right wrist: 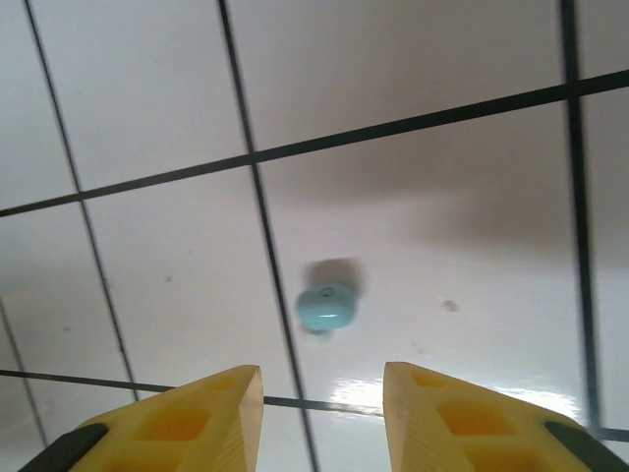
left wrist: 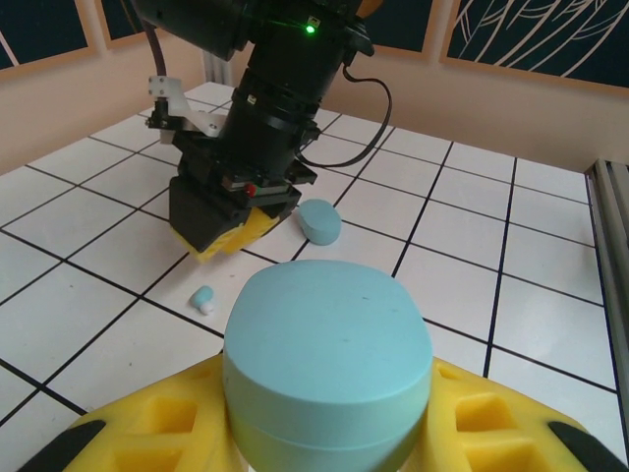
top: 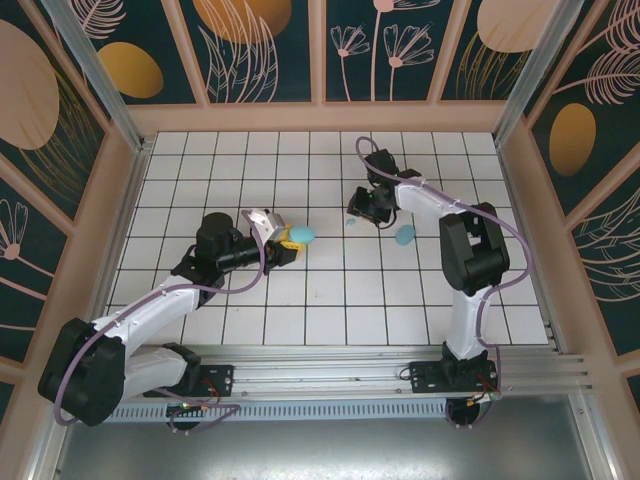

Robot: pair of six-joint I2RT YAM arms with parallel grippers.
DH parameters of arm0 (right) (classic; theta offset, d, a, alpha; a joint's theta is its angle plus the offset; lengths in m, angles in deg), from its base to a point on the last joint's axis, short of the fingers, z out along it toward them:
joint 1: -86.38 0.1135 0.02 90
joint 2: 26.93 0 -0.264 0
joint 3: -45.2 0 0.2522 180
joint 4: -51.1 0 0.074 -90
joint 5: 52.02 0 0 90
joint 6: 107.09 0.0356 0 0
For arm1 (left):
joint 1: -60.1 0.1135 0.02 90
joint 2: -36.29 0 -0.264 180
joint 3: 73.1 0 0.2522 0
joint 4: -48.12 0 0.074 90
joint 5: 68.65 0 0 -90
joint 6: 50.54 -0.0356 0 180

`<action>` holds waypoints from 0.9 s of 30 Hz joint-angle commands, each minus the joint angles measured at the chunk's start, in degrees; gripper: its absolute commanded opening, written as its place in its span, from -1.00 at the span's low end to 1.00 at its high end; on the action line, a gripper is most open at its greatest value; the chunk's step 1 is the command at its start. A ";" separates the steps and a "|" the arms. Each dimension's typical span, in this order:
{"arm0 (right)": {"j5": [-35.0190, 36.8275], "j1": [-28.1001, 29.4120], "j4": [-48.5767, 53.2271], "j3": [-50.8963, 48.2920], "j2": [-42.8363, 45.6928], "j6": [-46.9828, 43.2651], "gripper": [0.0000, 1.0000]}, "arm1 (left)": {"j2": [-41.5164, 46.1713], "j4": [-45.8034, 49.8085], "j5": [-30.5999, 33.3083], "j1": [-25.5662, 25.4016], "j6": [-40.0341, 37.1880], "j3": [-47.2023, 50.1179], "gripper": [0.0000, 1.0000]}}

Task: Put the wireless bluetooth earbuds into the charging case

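Observation:
My left gripper is shut on a light-blue pebble-shaped charging case, held between its yellow fingers with the lid down. A second case lies on the tiles to the right. My right gripper hangs open just above the floor, nothing between its fingers. One tiny light-blue earbud lies on the tile a little ahead of its fingertips, beside a black grout line. From the left wrist, that earbud sits below the right gripper, and the second case lies behind it.
White tiled floor with black grout lines, fenced by wooden walls with dark floral panels. An aluminium rail runs along the near edge with both arm bases. The right arm stands over the right half of the floor.

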State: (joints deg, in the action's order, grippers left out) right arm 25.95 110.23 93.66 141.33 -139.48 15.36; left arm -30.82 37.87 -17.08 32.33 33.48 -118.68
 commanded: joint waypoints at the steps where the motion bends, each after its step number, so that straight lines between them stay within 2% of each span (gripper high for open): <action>1: -0.01 1.28 -1.49 0.57 -1.09 5.29 -0.25 | 0.41 -2.61 -0.67 -0.38 -0.72 0.78 -1.00; 12: 2.97 3.03 1.78 3.67 -5.22 7.87 -0.33 | 1.00 -3.72 -0.93 -0.44 -0.37 1.75 -1.00; 17: 4.56 3.77 2.58 3.61 -5.35 8.50 -0.21 | 1.10 -4.04 -1.03 -0.42 -0.34 1.89 -1.00; 27: 5.15 3.76 3.82 5.96 -8.17 7.29 -0.19 | 2.05 -4.21 -0.81 -0.44 -0.08 2.46 -1.00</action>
State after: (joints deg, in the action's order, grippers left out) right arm 29.45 113.77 95.14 145.00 -145.65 22.70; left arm -30.04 35.86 -17.11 32.33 33.50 -116.84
